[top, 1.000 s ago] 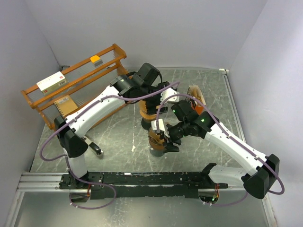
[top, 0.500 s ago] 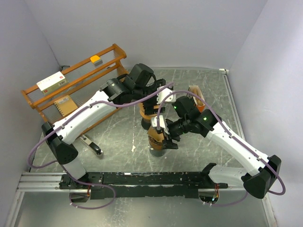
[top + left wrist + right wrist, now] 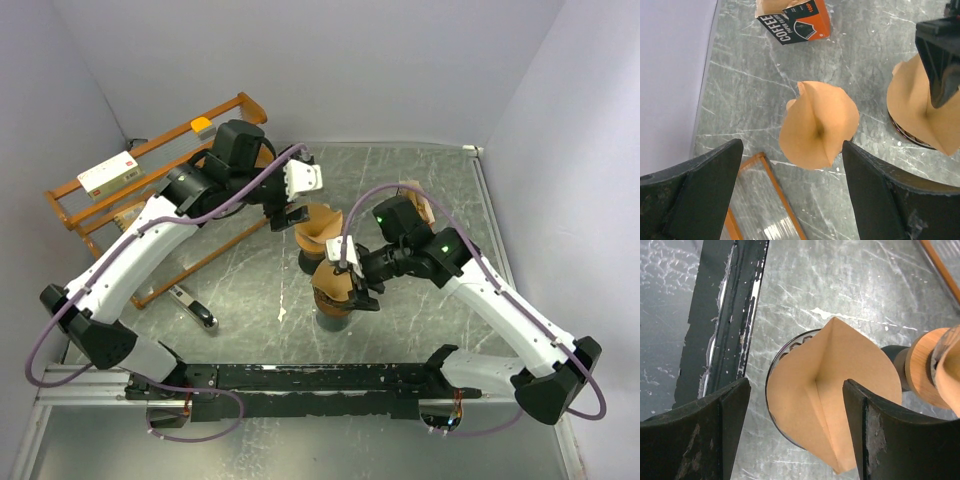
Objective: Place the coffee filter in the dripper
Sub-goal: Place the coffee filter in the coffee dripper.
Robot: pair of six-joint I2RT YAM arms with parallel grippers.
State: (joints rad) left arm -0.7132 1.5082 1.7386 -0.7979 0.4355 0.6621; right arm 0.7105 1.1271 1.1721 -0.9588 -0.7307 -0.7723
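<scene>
Right wrist view: the brown paper cone filter (image 3: 840, 390) is sitting in the dark-rimmed round dripper (image 3: 776, 362), overhanging its rim on one side, so the placing is looking done. The right gripper (image 3: 795, 385) is hanging above the dripper, jaws spread, pinching nothing. Beyond the dripper, the left gripper (image 3: 792, 145) is gaping likewise over a second brown paper cone (image 3: 817, 125). How deep the filter is seating is unclear, because the paper is hiding it.

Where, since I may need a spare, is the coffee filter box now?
In the left wrist view the filter box lies on the table at the top edge, just beyond the opened paper filter.
</scene>
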